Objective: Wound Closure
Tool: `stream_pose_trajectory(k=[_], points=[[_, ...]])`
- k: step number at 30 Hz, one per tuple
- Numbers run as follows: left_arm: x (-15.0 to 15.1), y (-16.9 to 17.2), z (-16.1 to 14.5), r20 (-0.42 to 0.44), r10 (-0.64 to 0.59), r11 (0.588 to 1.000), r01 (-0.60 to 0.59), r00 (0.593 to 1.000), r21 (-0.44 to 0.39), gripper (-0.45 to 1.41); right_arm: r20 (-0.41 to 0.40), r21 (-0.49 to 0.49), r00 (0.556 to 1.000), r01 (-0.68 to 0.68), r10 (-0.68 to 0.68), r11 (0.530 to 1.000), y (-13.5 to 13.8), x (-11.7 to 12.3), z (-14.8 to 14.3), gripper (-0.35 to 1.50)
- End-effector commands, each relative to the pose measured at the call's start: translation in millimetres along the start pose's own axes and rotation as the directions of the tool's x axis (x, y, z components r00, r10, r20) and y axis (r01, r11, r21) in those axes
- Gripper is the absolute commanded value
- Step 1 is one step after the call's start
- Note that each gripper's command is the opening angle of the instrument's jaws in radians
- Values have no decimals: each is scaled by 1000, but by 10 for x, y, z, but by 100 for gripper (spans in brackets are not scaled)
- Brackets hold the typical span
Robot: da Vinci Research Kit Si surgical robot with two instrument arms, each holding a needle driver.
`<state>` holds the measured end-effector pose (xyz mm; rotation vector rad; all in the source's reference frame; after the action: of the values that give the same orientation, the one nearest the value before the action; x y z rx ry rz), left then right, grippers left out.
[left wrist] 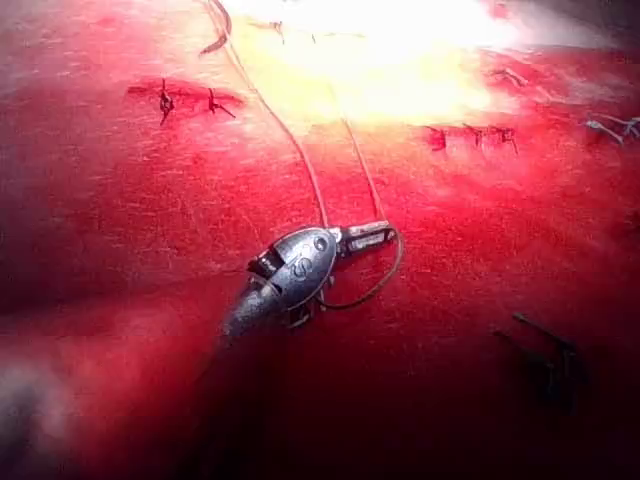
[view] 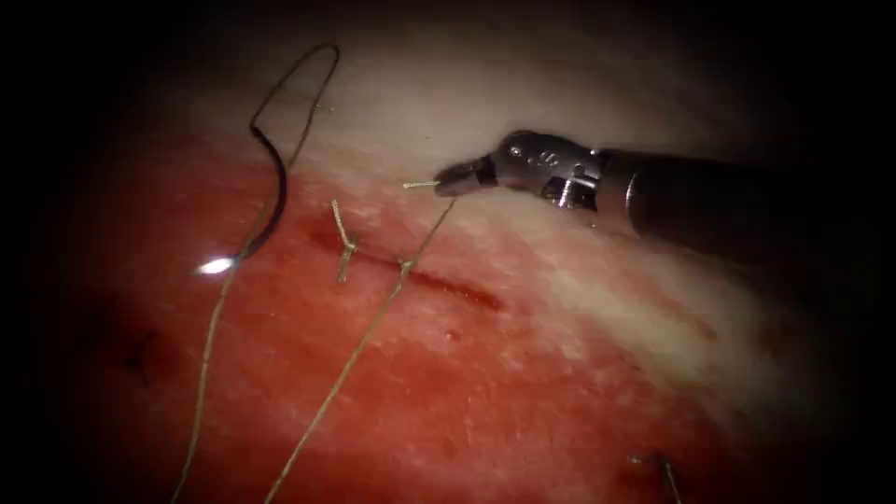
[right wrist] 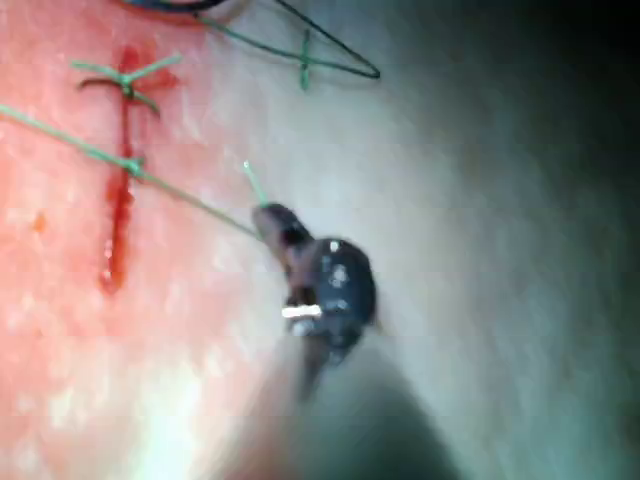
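My right tool [view: 446, 179] reaches in from the right, above the cut [view: 457, 289], jaws shut on the thread [view: 427, 229] near its short free end. From there the thread runs down to a knot [view: 405, 267] on the cut, then on toward the lower left. The curved needle [view: 278, 191] lies free on the tissue left of the cut, held by neither tool, its tip glinting. In the right wrist view the same jaws [right wrist: 268, 218] pinch the thread [right wrist: 180, 195]. My left tool [left wrist: 372, 237] sits over red tissue, jaws shut on a loop of thread [left wrist: 395, 265].
A finished stitch [view: 343, 245] with cut ends crosses the cut's left part. The needle's thread [view: 210, 345] loops upward and trails to the lower left. Other stitched cuts [left wrist: 185, 100] lie near the left tool. Red fluid wets the tissue [view: 523, 392].
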<state>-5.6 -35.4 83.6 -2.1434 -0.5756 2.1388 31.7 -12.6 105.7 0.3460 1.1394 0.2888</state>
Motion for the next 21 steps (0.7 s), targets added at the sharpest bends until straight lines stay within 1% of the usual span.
stream_pose_trajectory(k=[1, 3, 6, 12, 16, 21], points=[[-6, 4, 4, -1, -5, 1000, 5, 1000, -1, -45, -3, 5, 1000, 1, -1, 1000, 0, 4, 8, -35], [-4, 4, 1, 1, -7, 1000, 7, 1000, -2, -45, -8, 12, 1000, -1, 1, 1000, -1, 6, 6, -35], [3, 2, -6, 3, 0, 1000, 0, 1000, 4, -45, -50, 24, 999, 1, 1, 1000, -7, 10, 7, -35], [24, -7, -20, 8, 16, 1000, -16, 1000, 18, -45, -105, 46, 994, -37, 41, 998, -28, 25, 7, -35], [28, -1, -26, 10, 27, 999, -27, 1000, 19, -45, -116, 46, 992, -48, 53, 998, -25, 34, 4, -35], [28, 4, -26, 12, 29, 999, -29, 1000, 20, -45, -113, 37, 992, -48, 52, 998, -21, 32, 4, -35]])
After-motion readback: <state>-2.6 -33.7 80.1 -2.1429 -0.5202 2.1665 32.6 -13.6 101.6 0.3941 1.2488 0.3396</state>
